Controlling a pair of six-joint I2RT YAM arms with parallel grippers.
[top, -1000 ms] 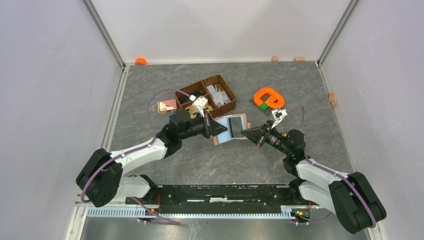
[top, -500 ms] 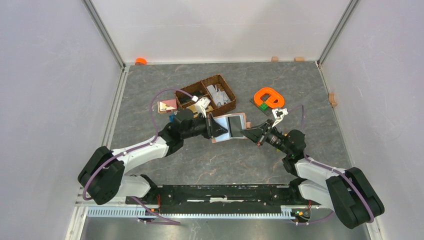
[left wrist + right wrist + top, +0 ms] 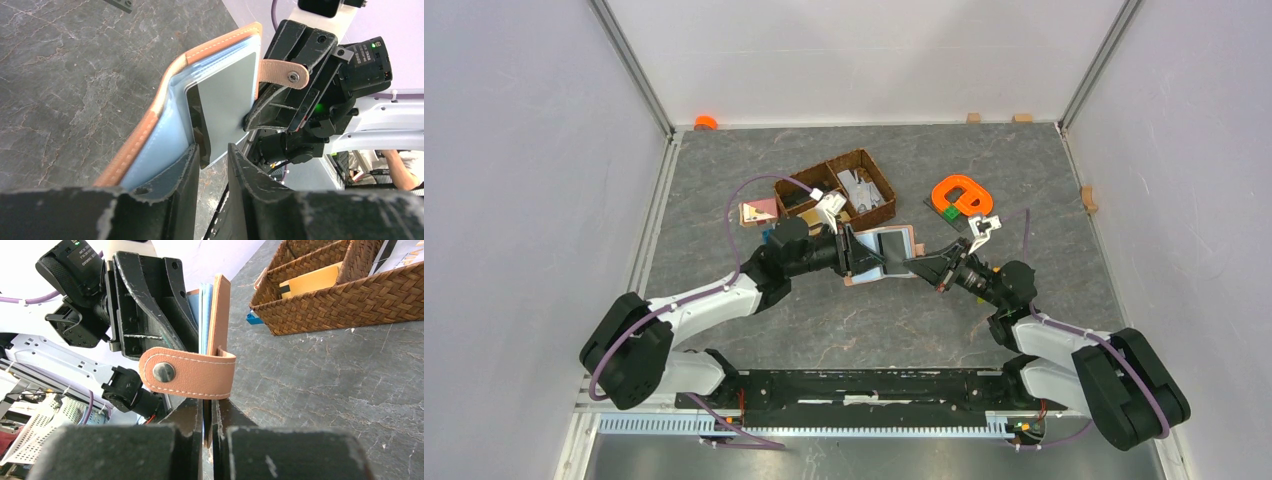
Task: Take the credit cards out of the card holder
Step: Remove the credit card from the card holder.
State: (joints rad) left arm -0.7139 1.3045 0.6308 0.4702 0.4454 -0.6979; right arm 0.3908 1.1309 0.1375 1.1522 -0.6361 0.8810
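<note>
The tan card holder (image 3: 896, 243) is held upright above the table between my two grippers. My right gripper (image 3: 914, 265) is shut on its cover edge (image 3: 222, 315), just below the snap tab (image 3: 190, 372). My left gripper (image 3: 856, 252) is at the opposite edge, jaws slightly apart. In the left wrist view the card holder (image 3: 150, 125) is open. A pale grey-blue credit card (image 3: 225, 105) with a dark stripe sticks out of it, its lower corner between my left fingers (image 3: 214, 152), against the left one. Blue sleeves or further cards show behind it.
A dark brown wicker basket (image 3: 836, 188) with several items stands just beyond the grippers; it also shows in the right wrist view (image 3: 350, 285). An orange ring-shaped piece (image 3: 961, 195) lies at back right, a pink-and-white square piece (image 3: 757, 212) at the basket's left.
Both grippers and the card holder have hardly moved. The left gripper has opened slightly; the right one still holds the card holder.
</note>
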